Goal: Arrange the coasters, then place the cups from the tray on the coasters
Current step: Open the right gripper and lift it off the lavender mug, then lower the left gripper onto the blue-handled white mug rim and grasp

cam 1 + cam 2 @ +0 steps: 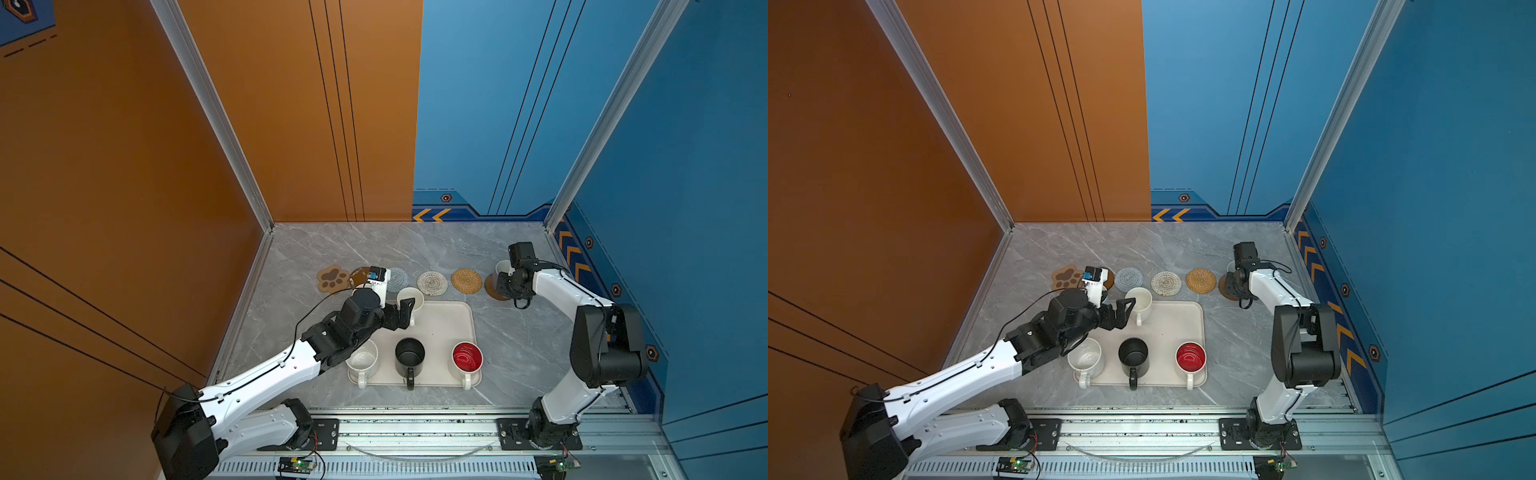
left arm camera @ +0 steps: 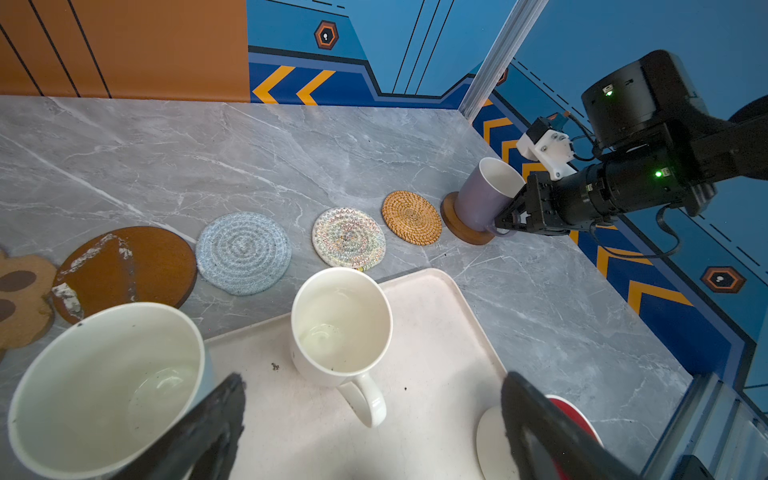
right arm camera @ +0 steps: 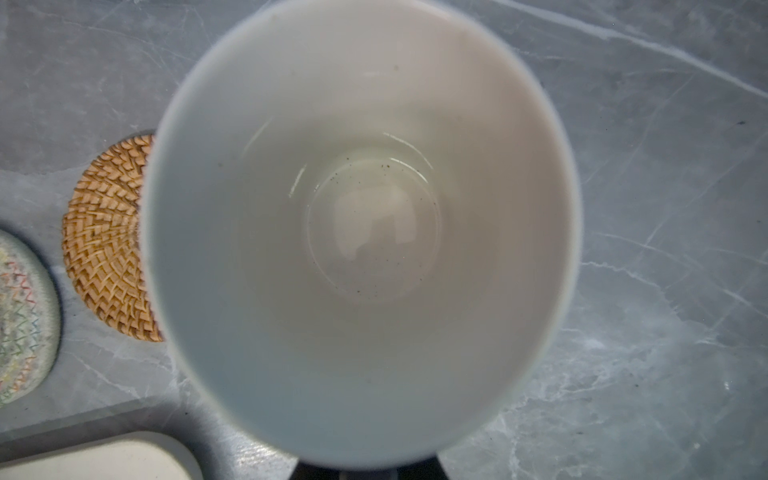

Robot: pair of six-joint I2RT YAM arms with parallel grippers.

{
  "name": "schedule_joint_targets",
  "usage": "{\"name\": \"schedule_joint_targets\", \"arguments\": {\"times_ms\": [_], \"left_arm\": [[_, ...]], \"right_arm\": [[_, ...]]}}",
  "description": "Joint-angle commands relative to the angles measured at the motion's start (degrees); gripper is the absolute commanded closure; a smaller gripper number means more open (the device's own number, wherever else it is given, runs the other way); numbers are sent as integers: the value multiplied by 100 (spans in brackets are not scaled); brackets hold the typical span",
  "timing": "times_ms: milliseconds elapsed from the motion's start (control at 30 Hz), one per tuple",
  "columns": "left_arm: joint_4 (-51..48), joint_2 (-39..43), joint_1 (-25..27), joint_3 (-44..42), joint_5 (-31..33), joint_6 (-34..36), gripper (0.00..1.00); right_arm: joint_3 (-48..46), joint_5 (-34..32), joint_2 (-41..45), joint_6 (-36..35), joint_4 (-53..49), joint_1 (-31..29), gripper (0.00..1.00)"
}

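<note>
Six coasters lie in a back row: paw (image 1: 332, 278), brown disc (image 2: 124, 270), grey-blue (image 1: 397, 277), woven white (image 1: 432, 283), rattan (image 1: 466, 280) and a wooden disc (image 2: 465, 230). On that disc stands the lavender cup (image 2: 482, 195), with my right gripper (image 2: 505, 220) shut on its handle. The tray (image 1: 449, 316) holds the cream-white cup (image 1: 410, 300), speckled cup (image 1: 362, 360), black cup (image 1: 409, 355) and red-inside cup (image 1: 467, 357). My left gripper (image 1: 401, 316) is open, its fingers empty in the air near the cream cup. The light blue cup (image 2: 108, 386) stands beside it.
The left arm reaches over the tray's back left corner and hides part of the brown disc in both top views. The right arm lies along the right wall. The marble tabletop (image 1: 519, 340) lies between tray and right arm.
</note>
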State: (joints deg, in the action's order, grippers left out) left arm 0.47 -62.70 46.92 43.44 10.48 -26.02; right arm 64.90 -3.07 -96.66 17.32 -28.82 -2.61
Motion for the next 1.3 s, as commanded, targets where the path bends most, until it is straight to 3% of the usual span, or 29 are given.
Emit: {"name": "schedule_joint_targets", "arguments": {"times_ms": [0, 500, 700, 900, 1267], "left_arm": [[-21, 73, 17, 52, 21, -8, 3], [-47, 135, 17, 36, 40, -8, 3], [-161, 148, 14, 83, 92, 24, 3], [-951, 144, 37, 289, 608, 100, 4], [-3049, -223, 93, 1036, 1968, -152, 7]], "right_arm": [[134, 109, 13, -104, 124, 32, 88], [45, 149, 134, -97, 78, 15, 57], [-97, 144, 491, -136, -70, -12, 40], [-372, -229, 1213, -105, -520, -115, 36], [-742, -460, 3409, 580, -383, -772, 32]]}}
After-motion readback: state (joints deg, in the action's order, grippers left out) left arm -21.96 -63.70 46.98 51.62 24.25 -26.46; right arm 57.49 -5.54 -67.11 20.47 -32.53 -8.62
